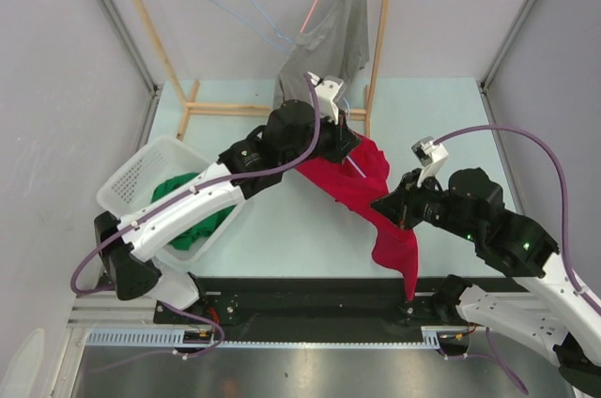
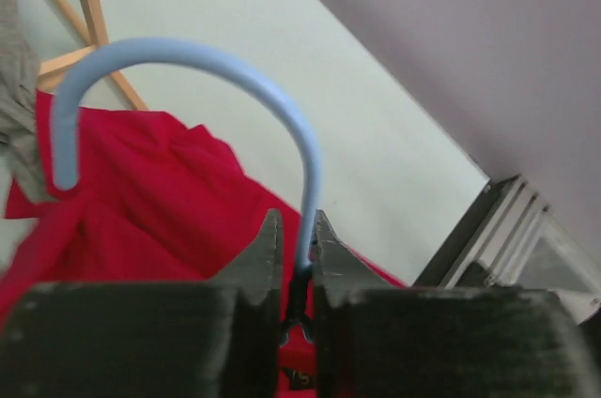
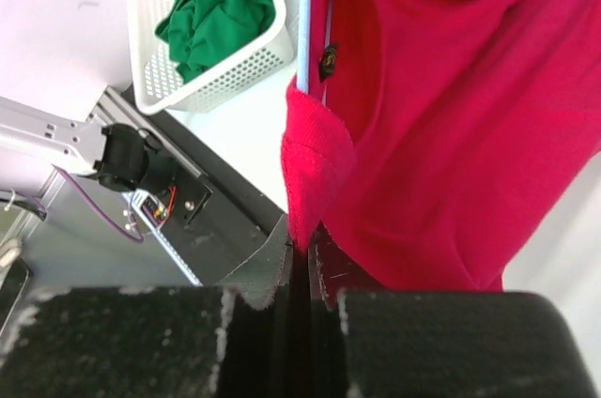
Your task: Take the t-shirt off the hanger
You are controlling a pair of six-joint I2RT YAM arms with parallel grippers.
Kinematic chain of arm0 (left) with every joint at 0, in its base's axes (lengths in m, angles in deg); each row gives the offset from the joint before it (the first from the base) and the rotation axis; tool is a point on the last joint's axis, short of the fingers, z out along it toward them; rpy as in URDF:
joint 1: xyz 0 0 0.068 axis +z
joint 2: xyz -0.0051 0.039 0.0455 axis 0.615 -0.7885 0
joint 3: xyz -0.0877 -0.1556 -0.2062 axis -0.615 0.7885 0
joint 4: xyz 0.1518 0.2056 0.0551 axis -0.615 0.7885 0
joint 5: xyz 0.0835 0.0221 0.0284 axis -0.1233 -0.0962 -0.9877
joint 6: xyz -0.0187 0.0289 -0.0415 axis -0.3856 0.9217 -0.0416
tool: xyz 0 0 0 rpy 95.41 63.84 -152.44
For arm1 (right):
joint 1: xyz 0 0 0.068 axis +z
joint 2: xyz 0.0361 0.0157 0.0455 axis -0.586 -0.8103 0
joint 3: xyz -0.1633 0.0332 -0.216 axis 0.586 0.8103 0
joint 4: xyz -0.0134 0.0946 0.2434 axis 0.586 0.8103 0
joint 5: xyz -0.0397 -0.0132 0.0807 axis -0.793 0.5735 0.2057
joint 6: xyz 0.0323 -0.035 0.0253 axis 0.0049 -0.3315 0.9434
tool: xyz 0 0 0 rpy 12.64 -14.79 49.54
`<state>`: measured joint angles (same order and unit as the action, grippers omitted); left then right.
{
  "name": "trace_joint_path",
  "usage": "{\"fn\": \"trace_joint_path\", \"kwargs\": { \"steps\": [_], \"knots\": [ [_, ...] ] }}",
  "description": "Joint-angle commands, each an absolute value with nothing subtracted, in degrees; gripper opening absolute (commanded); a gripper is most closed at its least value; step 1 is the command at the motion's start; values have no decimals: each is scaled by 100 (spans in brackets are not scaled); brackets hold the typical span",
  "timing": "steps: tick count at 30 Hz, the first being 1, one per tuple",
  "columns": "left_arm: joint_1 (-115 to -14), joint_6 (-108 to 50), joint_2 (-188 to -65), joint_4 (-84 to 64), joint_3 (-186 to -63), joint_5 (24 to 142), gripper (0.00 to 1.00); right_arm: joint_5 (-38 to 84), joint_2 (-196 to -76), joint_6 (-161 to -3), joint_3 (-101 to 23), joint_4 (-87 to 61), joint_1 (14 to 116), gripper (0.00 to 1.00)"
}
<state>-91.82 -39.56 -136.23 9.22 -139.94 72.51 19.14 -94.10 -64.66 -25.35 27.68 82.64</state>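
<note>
— What's closest?
— The left gripper (image 2: pixel 297 221). Its jaws pinch the stem of the light-blue wire hanger (image 2: pixel 188 53). The right gripper (image 3: pixel 302 243) is clamped on a fold of the red fabric t-shirt (image 3: pixel 423 116).
— Where's the shirt?
— Stretched from the middle of the table (image 1: pixel 441 116) to its near edge. Bare surface lies toward the far right corner. The white perforated plastic basket (image 1: pixel 131 177) sits by the left edge.
</note>
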Motion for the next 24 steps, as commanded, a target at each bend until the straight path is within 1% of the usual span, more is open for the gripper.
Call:
{"fn": "trace_joint_path", "kwargs": {
  "steps": [1,2,3,6,8,10,13,16,19,20,21,22,24],
  "knots": [
    [-9209,-3962,-13021,928,-13980,6537,0,2253,-9436,-6363,-2652,2162,8299,4],
    [-9209,-3962,-12934,1008,-13954,6360,0,2218,-9454,-6336,-2643,2258,8299,14],
    [-9209,-3945,-12759,1061,-13945,6193,0,2122,-9489,-6301,-2643,2312,8307,38],
    [-9209,-3743,-12468,1298,-13936,5596,0,1955,-9507,-6222,-2591,2488,8307,68],
    [-9209,-3602,-12353,1535,-13962,5261,0,1884,-9472,-6196,-2529,2532,8316,74],
    [-9209,-3532,-12178,1650,-13945,4963,0,1902,-9419,-6213,-2468,2506,8307,76],
    [-9209,-3444,-11923,1712,-13831,4812,0,1814,-9375,-6222,-2415,2575,8307,76],
    [-9209,-3400,-11704,1738,-13716,4680,0,1603,-9270,-6178,-2388,2663,8307,73],
    [-9209,-3338,-11571,1800,-13664,4522,0,1235,-9042,-6117,-2309,2664,8299,67],
    [-9209,-3321,-11536,1791,-13637,4496,0,1181,-8971,-6099,-2274,2638,8307,58],
    [-9209,-3320,-11501,1791,-13620,4487,0,1137,-8910,-6055,-2231,2568,8307,52],
    [-9209,-3329,-11448,1782,-13576,4469,0,1006,-8857,-6020,-2213,2541,8307,35],
    [-9209,-3356,-11386,1756,-13488,4443,0,813,-8725,-5880,-2195,2532,8308,12]
  ]
}}
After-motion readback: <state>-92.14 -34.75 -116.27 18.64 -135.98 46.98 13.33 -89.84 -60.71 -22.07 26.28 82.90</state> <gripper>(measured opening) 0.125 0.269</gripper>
